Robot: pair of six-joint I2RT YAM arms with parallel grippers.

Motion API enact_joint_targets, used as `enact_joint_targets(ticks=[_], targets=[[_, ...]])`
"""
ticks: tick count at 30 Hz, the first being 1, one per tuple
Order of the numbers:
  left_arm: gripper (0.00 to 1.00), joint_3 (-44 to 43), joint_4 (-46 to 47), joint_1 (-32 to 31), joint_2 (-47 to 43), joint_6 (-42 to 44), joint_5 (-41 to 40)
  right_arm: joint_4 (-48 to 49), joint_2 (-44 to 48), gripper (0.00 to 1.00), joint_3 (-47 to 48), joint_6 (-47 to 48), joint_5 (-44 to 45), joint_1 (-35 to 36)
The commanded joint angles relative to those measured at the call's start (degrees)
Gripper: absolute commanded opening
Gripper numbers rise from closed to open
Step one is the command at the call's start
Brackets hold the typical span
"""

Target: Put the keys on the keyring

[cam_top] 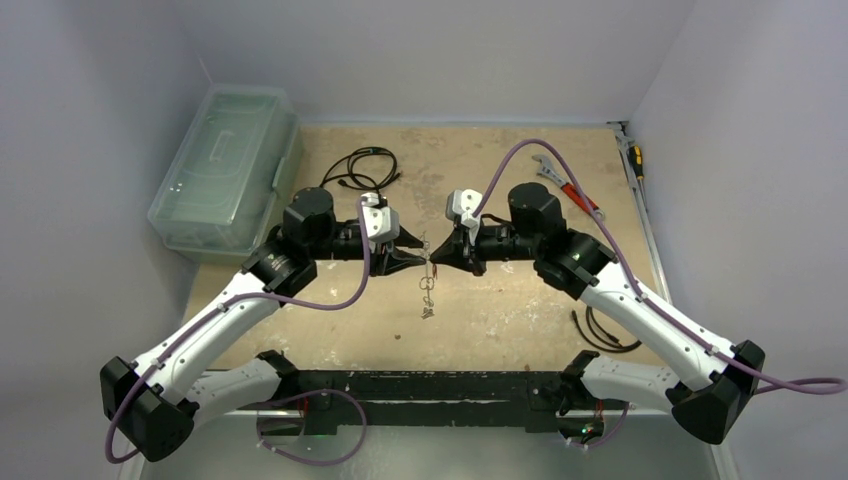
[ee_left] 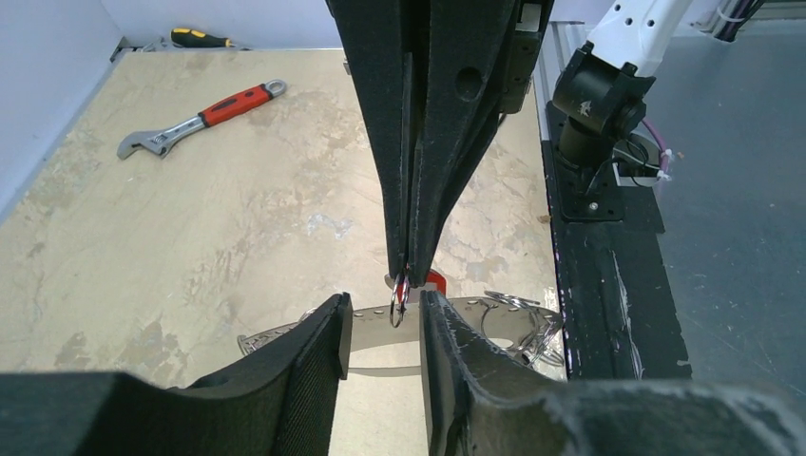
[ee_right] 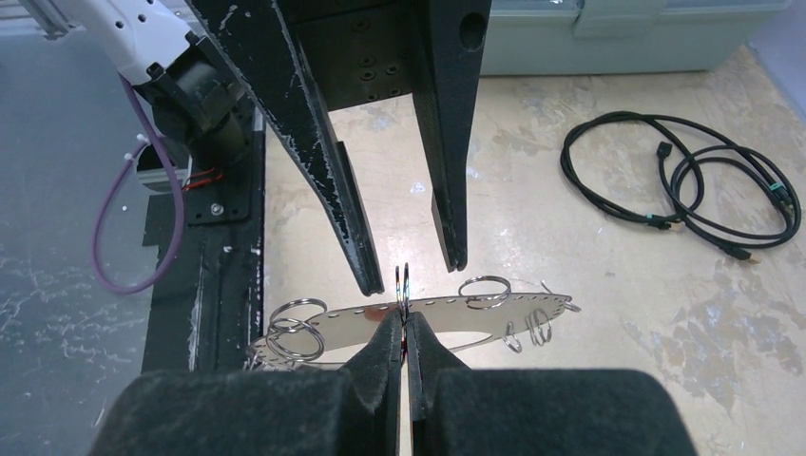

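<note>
My right gripper [cam_top: 436, 252] [ee_right: 403, 323] is shut on a small silver split ring [ee_right: 402, 285] [ee_left: 399, 302] and holds it upright well above the table. A red tag [ee_left: 435, 281] shows right behind its fingertips. My left gripper [cam_top: 421, 251] [ee_left: 383, 323] is open, and its two fingers [ee_right: 337, 209] stand either side of that ring without touching it. The keyring [ee_right: 442, 307] [ee_left: 376, 332] [cam_top: 427, 290] hangs in the air from my right gripper as a large thin grey loop with several small rings along it. A cluster of rings and small metal bits [ee_right: 285, 328] [ee_left: 532, 332] sits at its near end, and I cannot pick out single keys there.
A red-handled wrench [cam_top: 572, 192] [ee_left: 204, 119] and a screwdriver [cam_top: 636, 160] lie at the back right. A coiled black cable [cam_top: 360, 168] [ee_right: 684, 180] lies at the back centre, and another cable [cam_top: 600, 335] at the front right. A clear plastic box [cam_top: 225, 170] stands at the back left.
</note>
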State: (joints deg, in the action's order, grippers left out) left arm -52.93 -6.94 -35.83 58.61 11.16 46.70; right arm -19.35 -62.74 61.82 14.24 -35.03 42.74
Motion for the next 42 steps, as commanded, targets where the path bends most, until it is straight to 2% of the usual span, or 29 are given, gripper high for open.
enact_joint_targets(ticks=[1,9,12,15,19,21,22,24,30,38,42], targets=[[0.31,-1.69,2.52,-0.49,0.41,0.37,1.64,1.90,0.16,0.00,2.61,0.79,0.05,0.41],[0.27,-0.96,3.28,-0.80,1.14,0.28,2.33,2.63,0.19,0.00,2.25,0.70,-0.44,0.83],[0.16,-0.64,3.40,-0.98,1.33,0.36,2.81,2.75,0.25,0.00,2.14,0.71,-0.76,0.94],[0.00,-0.07,4.04,-1.07,1.36,0.36,3.58,2.96,0.40,0.00,1.91,0.75,-1.15,0.94],[0.00,1.50,6.00,-1.11,-0.20,-0.24,3.85,4.83,1.44,0.01,0.80,0.02,-0.94,0.94],[0.00,2.80,9.51,-1.11,-1.79,-1.03,3.28,6.42,2.35,0.25,-0.17,-0.53,0.07,0.86],[0.00,3.37,10.43,-1.08,-2.50,-1.39,3.10,7.75,3.04,0.34,-0.84,-0.97,0.00,0.93],[0.00,4.31,11.88,-1.08,-3.76,-2.01,2.72,11.12,4.78,0.43,-2.90,-3.26,1.47,0.94],[0.00,6.83,15.47,-1.08,-6.33,-4.25,2.19,14.71,7.72,0.44,-5.92,-4.58,2.32,0.90],[0.00,7.71,17.12,-1.07,-7.34,-5.59,1.61,14.88,6.99,0.34,-6.19,-4.96,-1.36,0.94],[0.00,7.92,17.31,-1.05,-7.76,-5.70,1.22,14.21,6.67,0.33,-6.18,-5.04,-1.96,0.92]])
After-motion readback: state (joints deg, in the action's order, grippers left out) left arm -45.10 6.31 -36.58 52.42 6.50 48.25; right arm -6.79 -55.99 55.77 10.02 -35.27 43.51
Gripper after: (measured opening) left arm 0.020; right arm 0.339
